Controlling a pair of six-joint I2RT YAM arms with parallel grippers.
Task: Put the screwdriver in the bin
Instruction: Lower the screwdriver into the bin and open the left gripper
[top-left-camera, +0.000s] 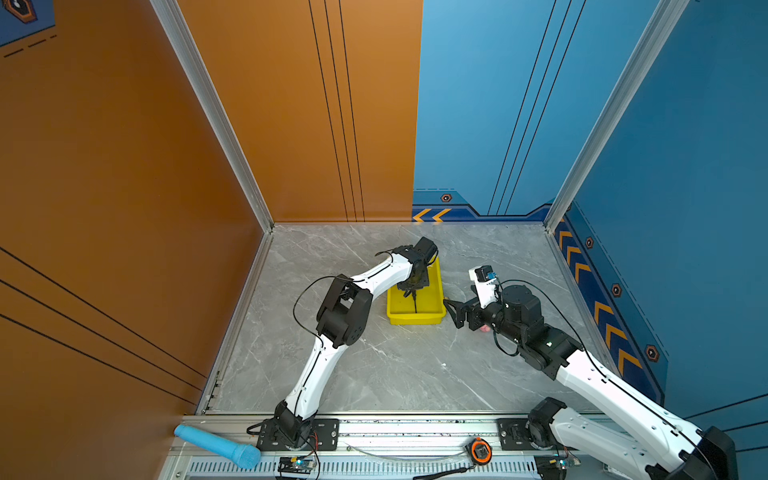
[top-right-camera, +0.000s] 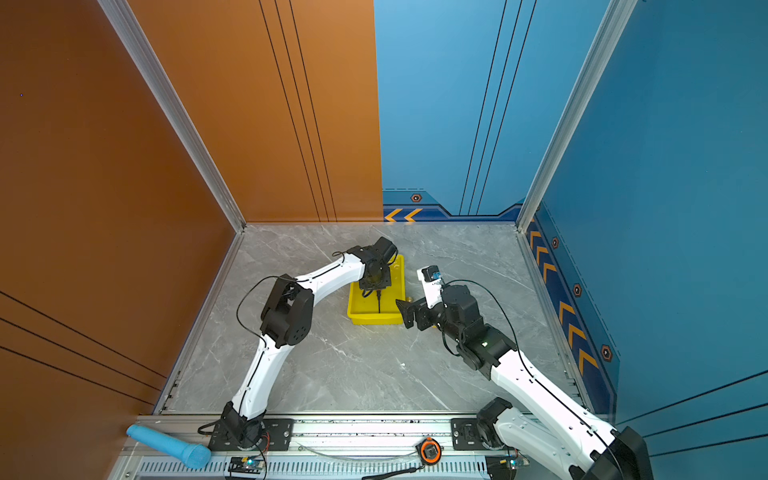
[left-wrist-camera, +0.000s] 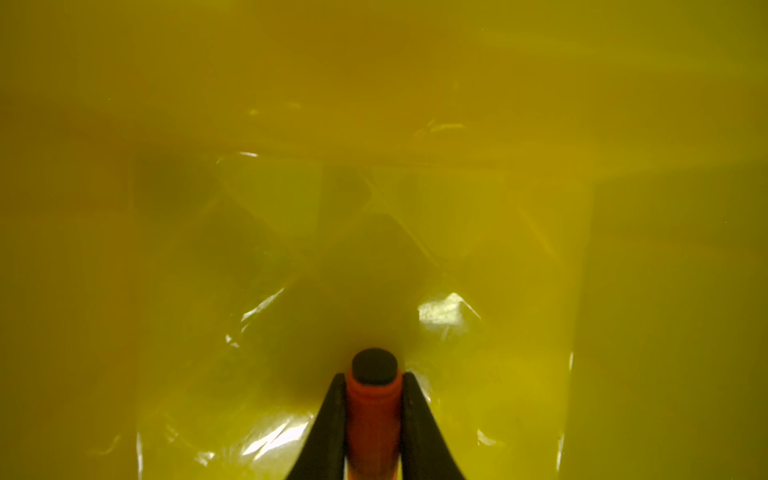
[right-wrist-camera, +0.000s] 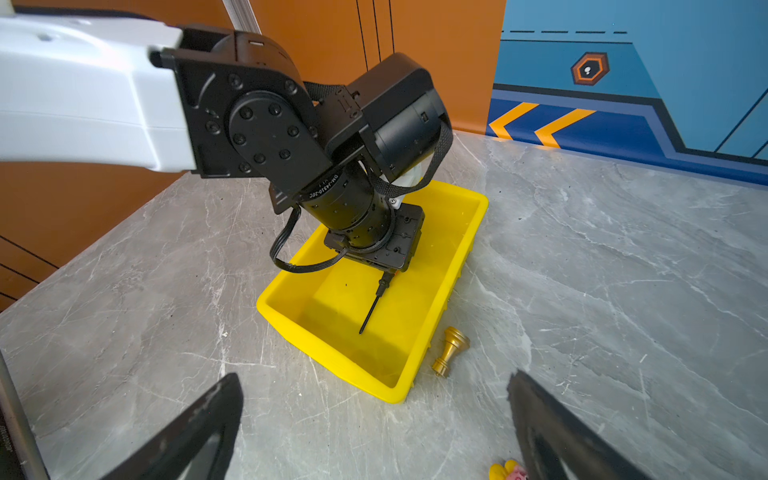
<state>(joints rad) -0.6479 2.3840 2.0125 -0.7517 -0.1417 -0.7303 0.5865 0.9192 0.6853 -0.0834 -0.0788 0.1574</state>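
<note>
Tilted screwdriver (right-wrist-camera: 371, 307) inside bin (right-wrist-camera: 332, 303); gold pawn (right-wrist-camera: 451, 351) lying just beside bin.

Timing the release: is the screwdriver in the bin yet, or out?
In, but not released: the screwdriver hangs shaft-down inside the bin, handle clamped in the shut left gripper. Tip touching floor: cannot tell.

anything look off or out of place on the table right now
Nothing is spilled or broken. One oddity: a small gold knob lies tipped on its side on the table, just beside the bin rather than standing upright. The screwdriver slants down into the bin, clamped in the left pincer.
</note>
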